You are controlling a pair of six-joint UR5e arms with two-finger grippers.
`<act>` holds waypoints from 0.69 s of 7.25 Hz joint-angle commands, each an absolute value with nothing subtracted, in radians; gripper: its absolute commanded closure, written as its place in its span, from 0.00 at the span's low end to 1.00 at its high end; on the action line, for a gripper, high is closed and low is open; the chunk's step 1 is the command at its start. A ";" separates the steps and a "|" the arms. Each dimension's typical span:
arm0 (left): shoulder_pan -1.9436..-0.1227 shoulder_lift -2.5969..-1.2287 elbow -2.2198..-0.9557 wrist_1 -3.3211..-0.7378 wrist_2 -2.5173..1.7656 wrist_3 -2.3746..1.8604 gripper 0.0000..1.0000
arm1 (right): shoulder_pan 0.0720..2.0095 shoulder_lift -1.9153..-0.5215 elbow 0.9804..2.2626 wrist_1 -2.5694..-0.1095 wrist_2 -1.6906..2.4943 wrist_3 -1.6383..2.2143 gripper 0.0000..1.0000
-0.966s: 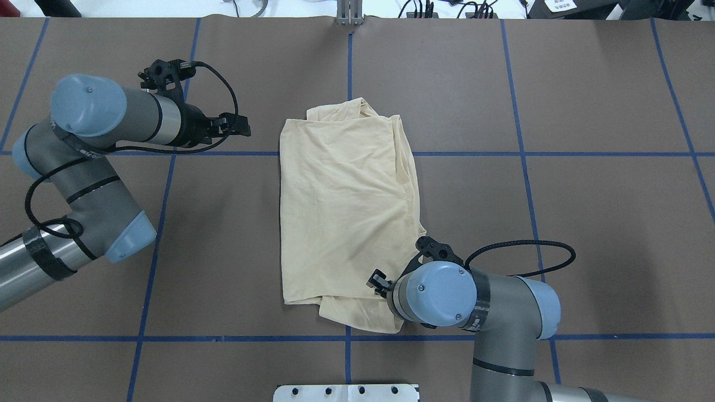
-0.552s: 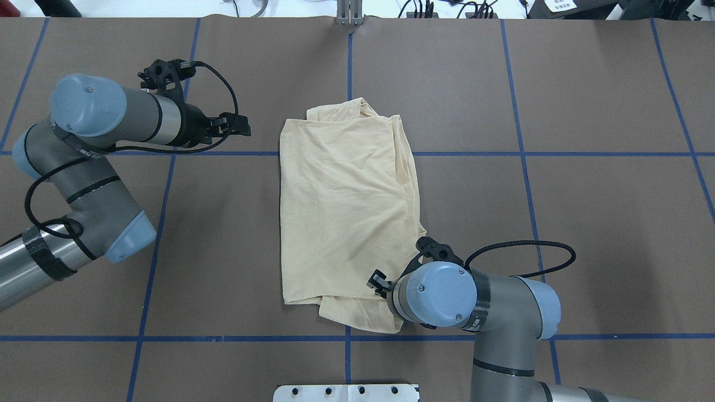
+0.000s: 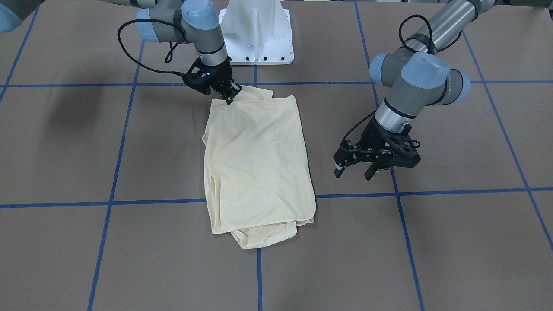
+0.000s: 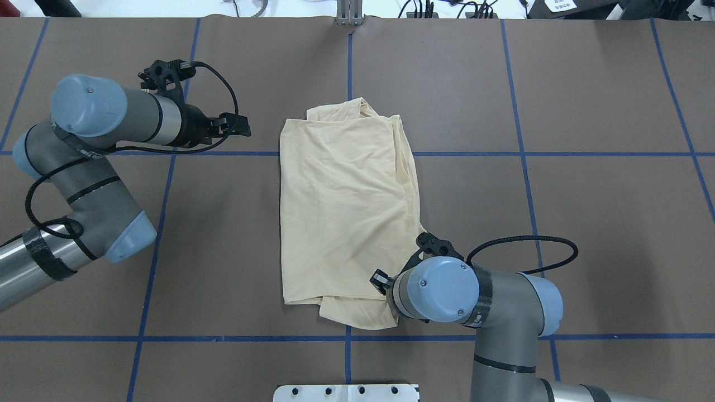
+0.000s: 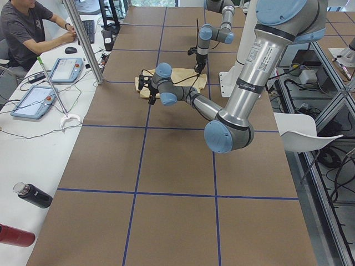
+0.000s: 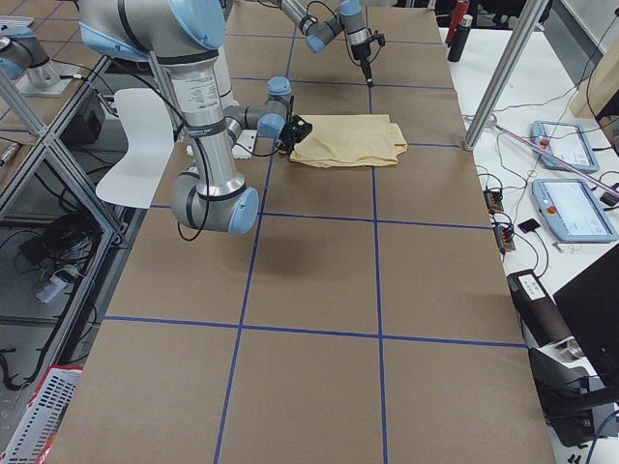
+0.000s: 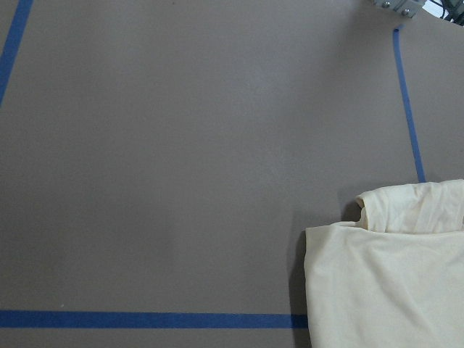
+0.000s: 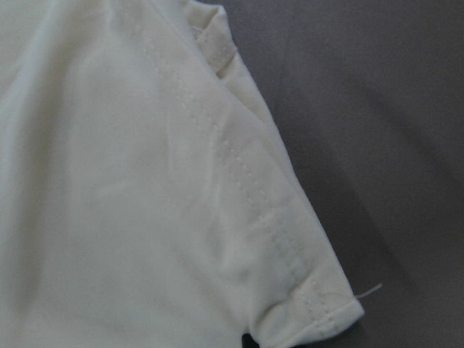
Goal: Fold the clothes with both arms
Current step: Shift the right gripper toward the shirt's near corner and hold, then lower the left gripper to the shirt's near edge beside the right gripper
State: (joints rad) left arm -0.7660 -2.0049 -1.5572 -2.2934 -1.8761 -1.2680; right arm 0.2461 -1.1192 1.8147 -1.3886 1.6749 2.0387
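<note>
The T-shirt (image 3: 259, 160) corner lies directly beneath the right gripper (image 3: 229, 97) tips; whether they clamp it cannot be told. The left gripper (image 3: 353, 172) hovers clear of it, fingers apart.

Pale cream T-shirt (image 4: 346, 212), folded roughly rectangular, flat

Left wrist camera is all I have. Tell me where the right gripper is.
Observer: The right gripper has its tips down at the T-shirt corner nearest the robot's base. I cannot tell whether it grips.
Operator: Report my left gripper.
Observer: The left gripper is open, over bare table beside the T-shirt and off the cloth.
Operator: Describe the hem end by the base.
Observer: A lower layer pokes out past the top layer's edge.
</note>
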 commanded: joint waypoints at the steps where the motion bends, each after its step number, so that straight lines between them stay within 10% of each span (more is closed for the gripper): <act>1: -0.765 -2.005 -1.559 -2.293 -1.876 -1.278 0.00 | 0.252 -1.118 1.816 -1.408 1.677 2.039 1.00; 5: -0.619 -1.936 -1.752 -2.299 -1.894 -1.585 0.00 | 0.276 -1.118 1.851 -1.419 1.689 2.039 1.00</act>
State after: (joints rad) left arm -0.6778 -1.9784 -1.6626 -2.2963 -1.8926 -1.4729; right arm 0.2710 -1.1177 1.8430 -1.4183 1.6868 2.0382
